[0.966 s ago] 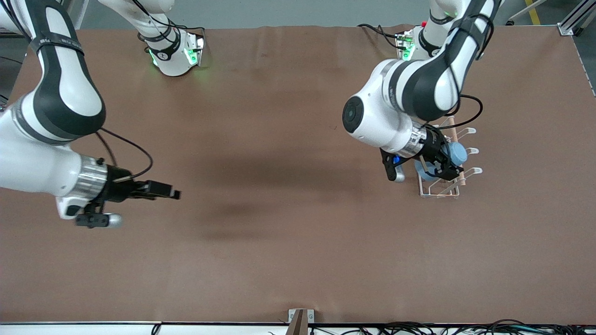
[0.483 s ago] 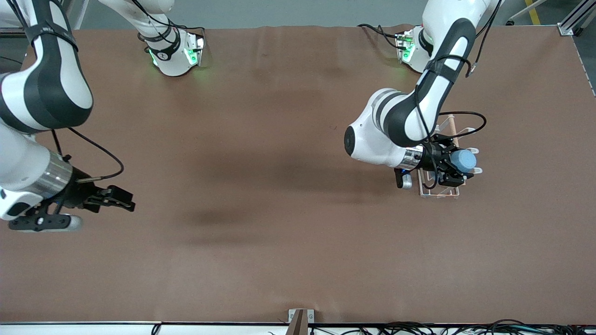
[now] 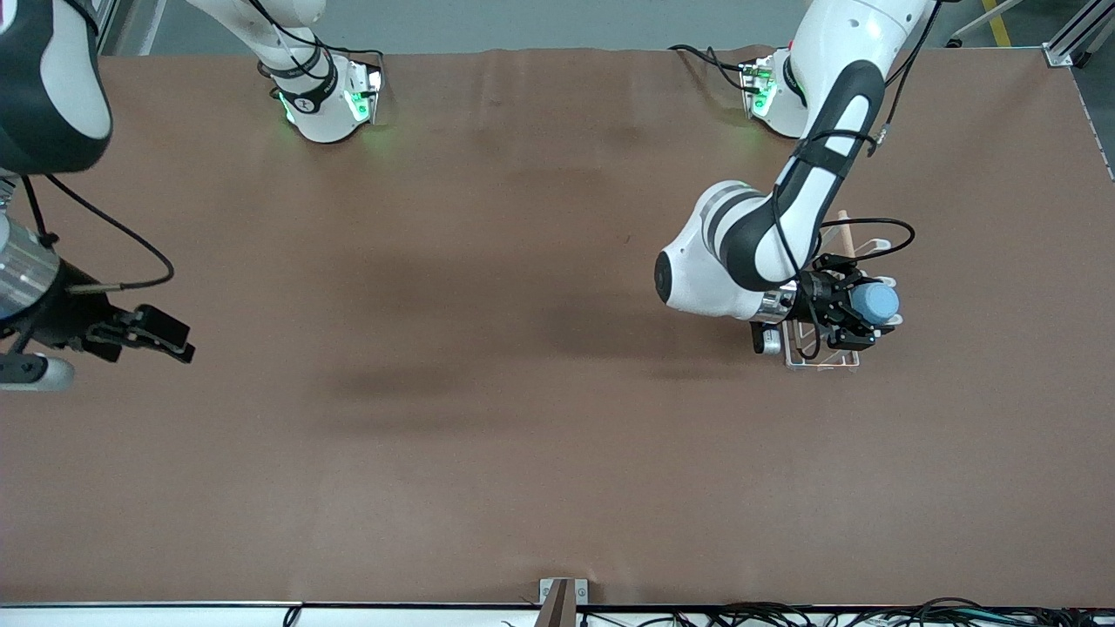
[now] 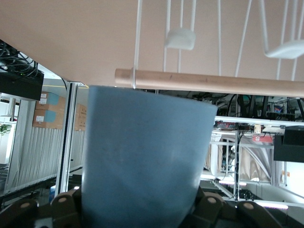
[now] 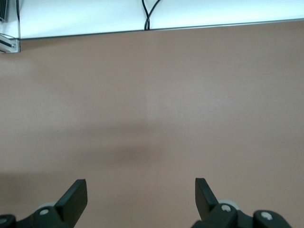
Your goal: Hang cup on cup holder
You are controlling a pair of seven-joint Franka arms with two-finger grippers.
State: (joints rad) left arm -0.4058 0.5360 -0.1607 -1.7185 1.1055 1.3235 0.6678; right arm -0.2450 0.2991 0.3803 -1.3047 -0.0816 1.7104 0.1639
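Note:
My left gripper [image 3: 858,315] is shut on the light blue cup [image 3: 874,302] and holds it over the white wire cup holder [image 3: 823,359] at the left arm's end of the table. In the left wrist view the cup [image 4: 142,156] fills the middle between the fingers, close under the holder's wooden rod [image 4: 209,82], with white prong tips [image 4: 180,38] past it. My right gripper [image 3: 165,340] is open and empty over bare table at the right arm's end; its fingers [image 5: 73,197] show apart in the right wrist view.
The brown table [image 3: 488,418] spreads wide between the two arms. A small metal bracket [image 3: 562,596] stands at the table's edge nearest the front camera, with cables along that edge.
My left gripper has carried the cup down and along the holder, toward its prongs. My right arm has drawn back toward its end of the table.

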